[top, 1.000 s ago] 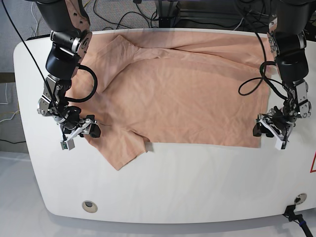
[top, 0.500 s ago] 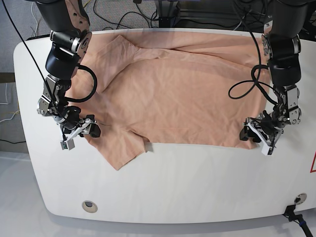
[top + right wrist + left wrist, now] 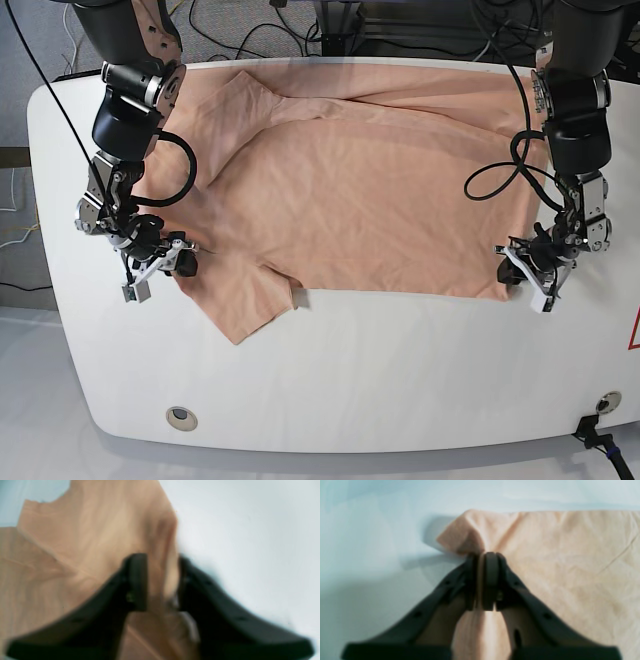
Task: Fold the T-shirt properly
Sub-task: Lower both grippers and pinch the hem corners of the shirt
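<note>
Pinching soft peach T-shirt [image 3: 370,190] corner: left end effector [image 3: 483,580] clamped | right end effector [image 3: 160,582] part-open astride bunched shoulder edge

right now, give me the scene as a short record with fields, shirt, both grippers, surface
garment: salmon-peach T-shirt, far side folded in, near side still spread
surface: white table
left gripper: shut, pinching the shirt's hem corner; cloth bunched between the jaws
right gripper: jaws partly apart around a ridge of shoulder cloth; firm grip not clear
near sleeve: lies flat, pointing toward the table's front edge
lifted off table: nothing yet, apart from the pinched cloth
</note>
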Robot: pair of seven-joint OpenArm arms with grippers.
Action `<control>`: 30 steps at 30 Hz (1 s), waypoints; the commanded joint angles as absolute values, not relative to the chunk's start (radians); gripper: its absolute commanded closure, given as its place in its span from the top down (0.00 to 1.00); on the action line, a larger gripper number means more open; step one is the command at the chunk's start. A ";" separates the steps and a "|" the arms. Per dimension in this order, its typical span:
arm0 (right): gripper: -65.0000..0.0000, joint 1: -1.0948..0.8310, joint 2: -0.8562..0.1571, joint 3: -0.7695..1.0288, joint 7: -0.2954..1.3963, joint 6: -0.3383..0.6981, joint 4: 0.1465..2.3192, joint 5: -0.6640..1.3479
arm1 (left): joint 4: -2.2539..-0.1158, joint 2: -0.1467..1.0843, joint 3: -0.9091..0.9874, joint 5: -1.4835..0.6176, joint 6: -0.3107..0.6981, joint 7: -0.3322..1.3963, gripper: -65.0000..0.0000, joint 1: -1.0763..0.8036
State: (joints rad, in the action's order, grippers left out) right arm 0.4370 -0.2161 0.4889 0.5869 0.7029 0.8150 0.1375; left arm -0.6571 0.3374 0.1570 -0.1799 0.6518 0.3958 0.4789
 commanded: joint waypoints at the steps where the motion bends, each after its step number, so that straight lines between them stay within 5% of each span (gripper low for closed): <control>1: 0.07 0.453 -0.223 0.484 0.622 0.698 0.817 0.117 | -0.673 0.351 0.159 -0.194 0.654 0.380 0.03 0.504; 2: 0.00 0.455 -0.223 0.484 0.622 0.698 0.817 0.117 | -0.673 0.351 0.159 -0.194 0.654 0.380 0.03 0.504; 20: 0.00 0.420 -0.222 0.484 0.771 0.698 1.075 0.122 | -0.949 0.351 0.259 -0.199 0.662 0.386 0.00 0.334; 30: 0.00 0.389 -0.220 0.484 1.021 0.698 1.297 0.122 | -1.188 0.354 0.280 -0.199 0.662 0.386 0.00 0.203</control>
State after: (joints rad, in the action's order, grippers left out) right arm 0.3672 -0.2020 0.4812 1.0084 0.7002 1.2449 0.1265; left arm -1.1484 0.3351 0.2737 -0.1909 0.6689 0.4030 0.1829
